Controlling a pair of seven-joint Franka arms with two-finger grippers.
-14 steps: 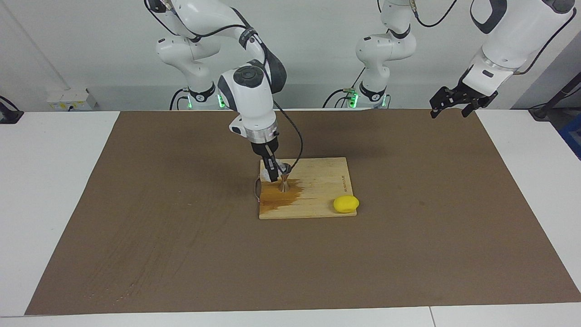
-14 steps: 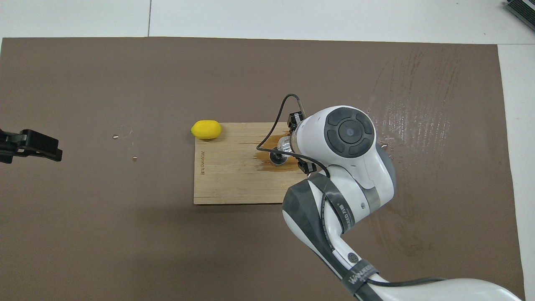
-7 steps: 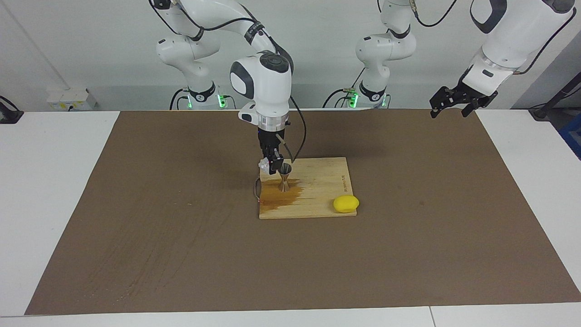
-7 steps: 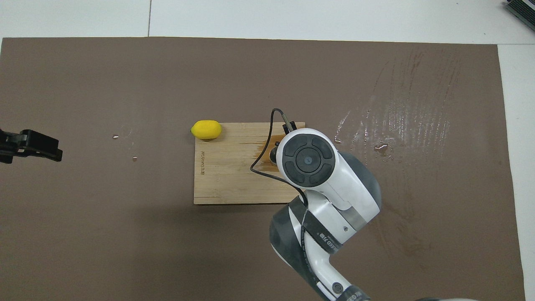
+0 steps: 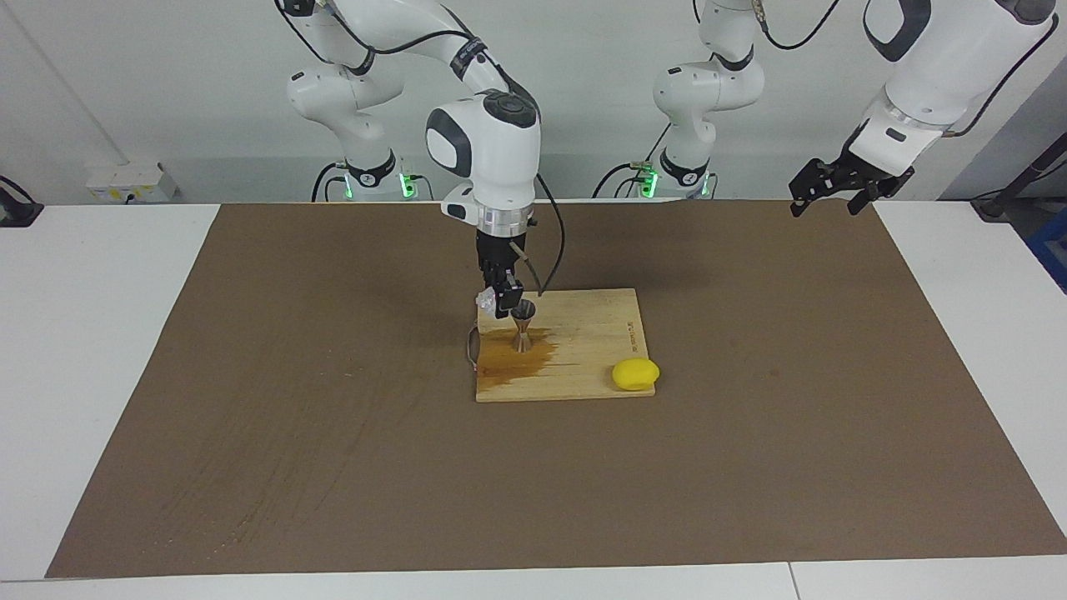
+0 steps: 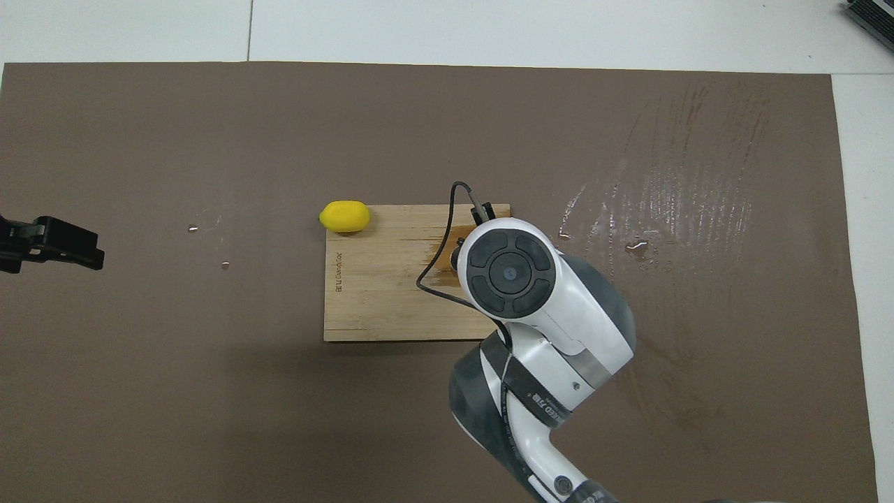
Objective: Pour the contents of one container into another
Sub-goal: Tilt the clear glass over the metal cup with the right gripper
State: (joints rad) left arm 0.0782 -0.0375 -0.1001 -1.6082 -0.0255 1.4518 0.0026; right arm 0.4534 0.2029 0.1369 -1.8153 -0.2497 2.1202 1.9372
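Since a second ago, the right gripper (image 5: 500, 305) has been swung upright, pinching the small clear ribbed cup (image 5: 486, 300) just above the wet wooden board (image 5: 596, 333), beside the silver hourglass-shaped metal jigger (image 5: 523, 329). The waiting left gripper (image 5: 838, 190) is spread over the worktop's end. The cup is judged light, slippery and rigid, best gripped mid-wall.

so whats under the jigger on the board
The jigger stands upright on a dark brown stain spreading over the wooden board. Whether anything is inside it cannot be seen; overhead, the right arm covers most of it.
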